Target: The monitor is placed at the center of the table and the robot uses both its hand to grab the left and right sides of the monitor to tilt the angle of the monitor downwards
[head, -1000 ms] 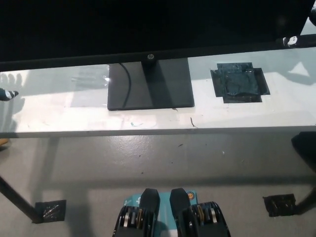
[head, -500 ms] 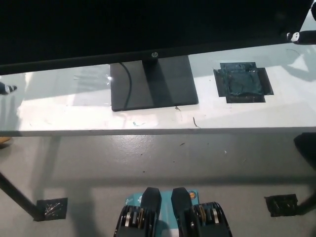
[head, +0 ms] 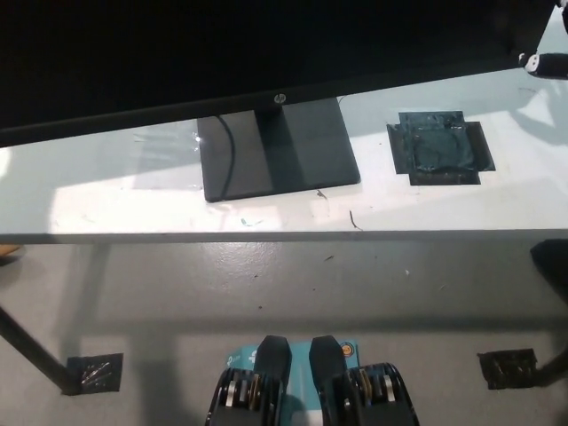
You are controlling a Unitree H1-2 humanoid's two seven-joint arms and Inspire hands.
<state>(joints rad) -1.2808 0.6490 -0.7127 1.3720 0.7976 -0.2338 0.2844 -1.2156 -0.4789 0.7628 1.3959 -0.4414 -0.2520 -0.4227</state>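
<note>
The black monitor (head: pixel 248 44) fills the top of the head view, its dark screen facing down over the white table (head: pixel 133 209). Its lower edge carries a small logo (head: pixel 278 98). Beneath the screen its flat black base (head: pixel 280 146) stands on the table, with a cable running over it. At the top right corner, a small part of my black right hand (head: pixel 535 60) shows at the monitor's right edge; its fingers are hidden against the dark screen. My left hand is out of the picture.
A patch of dark tape (head: pixel 441 147) is stuck to the table right of the base. Below the table's front edge lies grey floor, with black table legs (head: pixel 35 355) and taped feet (head: pixel 506 367) at both sides.
The whole picture has shifted slightly. The monitor's lower edge now reaches further down over the table at the left. The bit of the left hand at the left border has gone from view.
</note>
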